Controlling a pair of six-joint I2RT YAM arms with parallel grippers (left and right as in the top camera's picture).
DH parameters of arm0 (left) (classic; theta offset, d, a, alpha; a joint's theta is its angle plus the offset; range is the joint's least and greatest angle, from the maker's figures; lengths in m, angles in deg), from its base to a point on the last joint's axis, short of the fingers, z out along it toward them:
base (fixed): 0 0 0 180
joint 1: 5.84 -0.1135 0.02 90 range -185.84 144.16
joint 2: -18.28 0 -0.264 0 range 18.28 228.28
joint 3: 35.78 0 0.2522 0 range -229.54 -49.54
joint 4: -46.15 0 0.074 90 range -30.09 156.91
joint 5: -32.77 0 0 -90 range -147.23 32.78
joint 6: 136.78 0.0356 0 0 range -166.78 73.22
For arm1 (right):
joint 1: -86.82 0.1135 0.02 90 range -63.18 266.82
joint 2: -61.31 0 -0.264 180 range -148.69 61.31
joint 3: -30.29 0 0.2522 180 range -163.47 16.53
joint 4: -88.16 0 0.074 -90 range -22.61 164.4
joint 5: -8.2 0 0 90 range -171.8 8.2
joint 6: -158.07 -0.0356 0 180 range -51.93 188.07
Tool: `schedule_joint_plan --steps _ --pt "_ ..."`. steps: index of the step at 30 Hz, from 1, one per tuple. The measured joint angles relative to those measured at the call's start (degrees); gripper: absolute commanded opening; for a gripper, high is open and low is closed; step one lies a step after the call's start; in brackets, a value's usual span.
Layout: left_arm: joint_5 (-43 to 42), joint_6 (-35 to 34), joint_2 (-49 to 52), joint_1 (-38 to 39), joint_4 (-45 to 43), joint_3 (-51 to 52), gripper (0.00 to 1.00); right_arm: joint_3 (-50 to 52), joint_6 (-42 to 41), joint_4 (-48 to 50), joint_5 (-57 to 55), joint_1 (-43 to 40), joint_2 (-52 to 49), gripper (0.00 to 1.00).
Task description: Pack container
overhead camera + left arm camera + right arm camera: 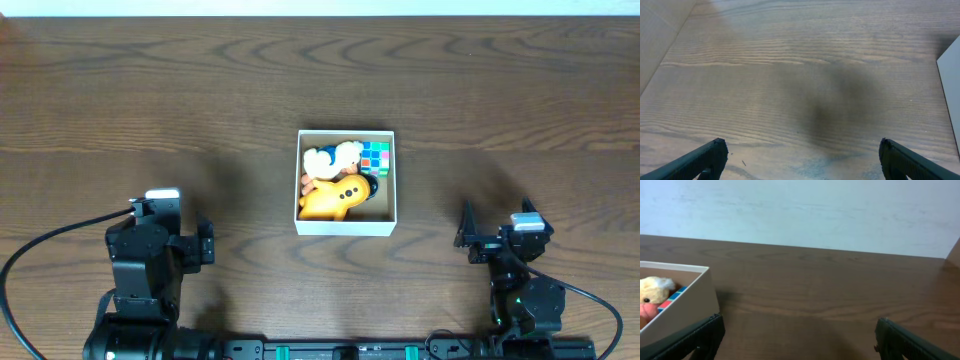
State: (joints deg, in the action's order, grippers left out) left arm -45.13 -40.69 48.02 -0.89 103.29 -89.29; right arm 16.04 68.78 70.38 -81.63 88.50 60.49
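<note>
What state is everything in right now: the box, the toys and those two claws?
container: open-topped, holding toys.
orange toy: lying inside, near the front.
white plush: inside, at the back.
colourful cube: inside, back right corner.
left gripper: open, empty.
right gripper: open, empty.

Looks like a robotics lab: wood-grain surface, plain pale wall, left arm and right arm at one edge.

A dark wood-grain table bears the square white container, sitting flat near its middle.
</note>
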Motion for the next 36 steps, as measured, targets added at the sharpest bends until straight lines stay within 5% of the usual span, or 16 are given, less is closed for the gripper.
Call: schedule_joint_plan --steps 26,36 --pt "0.0 0.0 -1.0 0.0 0.3 0.0 0.98 0.0 0.0 0.0 0.1 0.0 0.0 0.99" --pt "-0.3 -0.3 -19.1 0.0 3.0 4.5 0.98 0.0 0.0 0.0 0.3 0.0 0.0 0.99"
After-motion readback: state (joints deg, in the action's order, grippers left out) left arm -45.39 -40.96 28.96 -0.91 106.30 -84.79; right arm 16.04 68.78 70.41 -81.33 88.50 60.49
